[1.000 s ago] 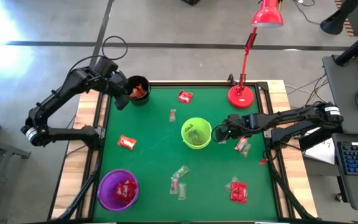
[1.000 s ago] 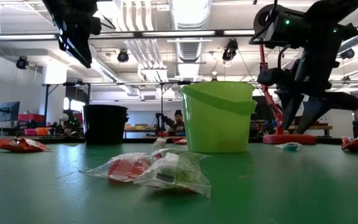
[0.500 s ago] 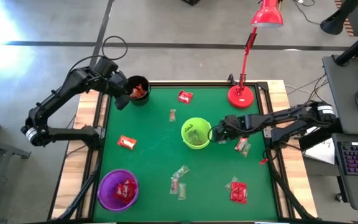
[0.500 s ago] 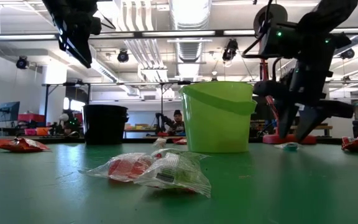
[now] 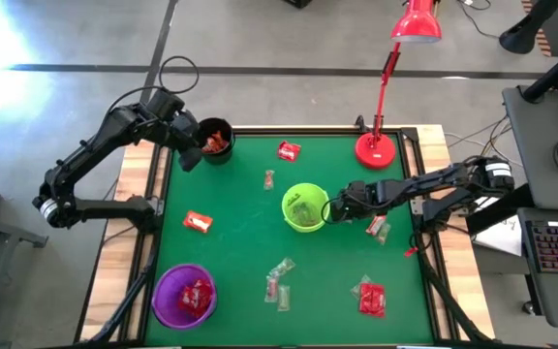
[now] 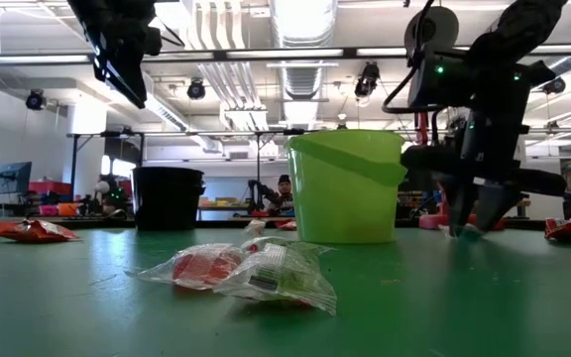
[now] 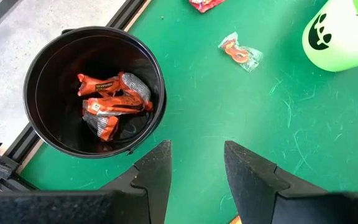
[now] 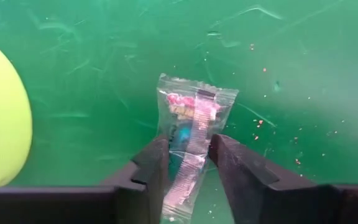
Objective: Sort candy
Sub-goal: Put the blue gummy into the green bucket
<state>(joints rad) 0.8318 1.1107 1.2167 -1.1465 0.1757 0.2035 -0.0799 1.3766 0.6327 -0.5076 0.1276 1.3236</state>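
Reaching down just right of the round light-green plastic cup (image 5: 305, 207), the right gripper (image 8: 188, 163) had its dark fingers (image 8: 149, 171) on both sides of a small sweet in a clear crinkly wrapper (image 8: 190, 134), which lay flat on the green table (image 5: 240, 184). The jaws were narrow, close on it, maybe not yet squeezing. That sweet looked light, soft and slippery, so the middle seemed the best hold. The left gripper (image 7: 194, 165) hung part open beside the round black cup (image 7: 95, 90) at the far left
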